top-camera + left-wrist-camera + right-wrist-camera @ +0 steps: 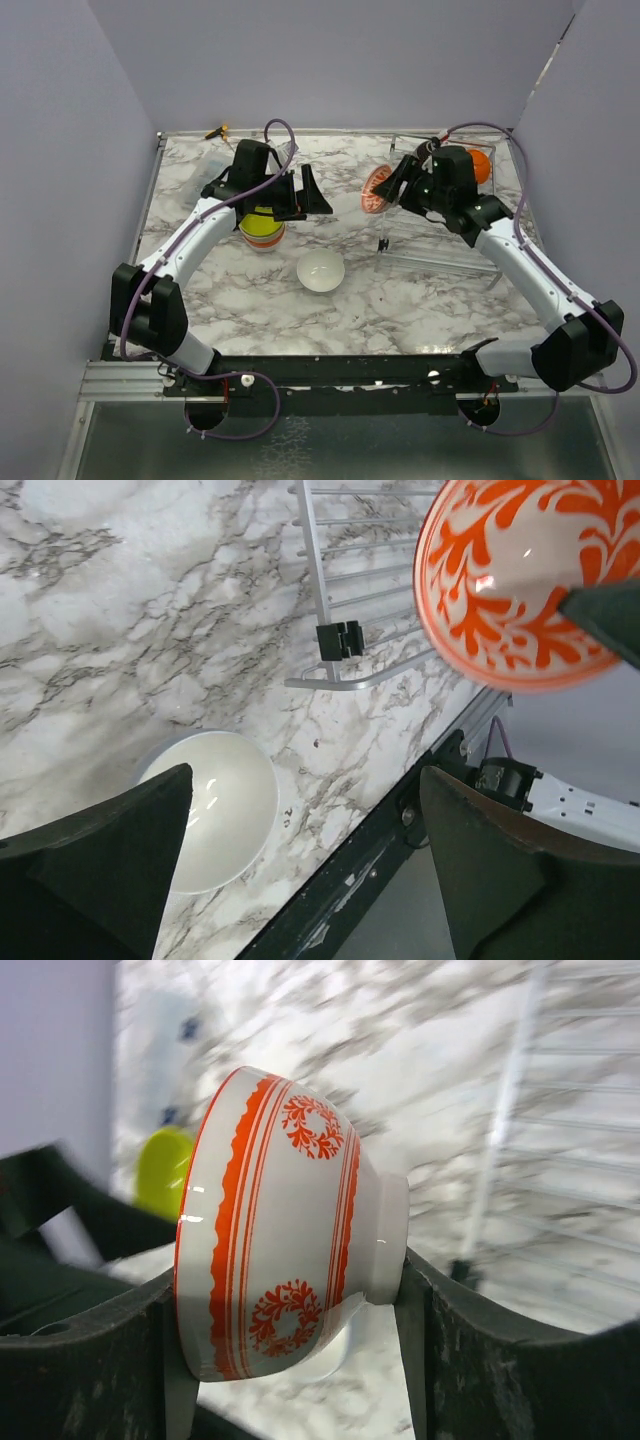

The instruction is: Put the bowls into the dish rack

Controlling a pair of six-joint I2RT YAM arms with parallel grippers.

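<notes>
Right fingers (500, 1360): I see them pinching the patterned bowl (280, 1230). One finger is at its mouth and the other presses on its foot.
Patterned bowl: it is turned on its side, with the rim to the left in the right wrist view. In the top view it hangs at the left end of the dish rack (440, 255). Its mouth faces the left arm, so the left wrist camera looks into its orange leaf pattern.
Left fingers (90, 870): they are spread wide and hold nothing. The white bowl (215, 820) shows between them, lower down.
White bowl: it stands upright on the marble surface (420, 300), near the middle and apart from the rack.
Lime green bowl (262, 225): it is on top of a small stack just under the left arm. Below it I see an orange band, but I cannot tell how many bowls are in this stack.
Orange bowl (481, 165): it is at the far right corner of the rack, partly hidden behind the right arm.
Dish rack: it lies on the right half of the surface, its thin bars running across.
</notes>
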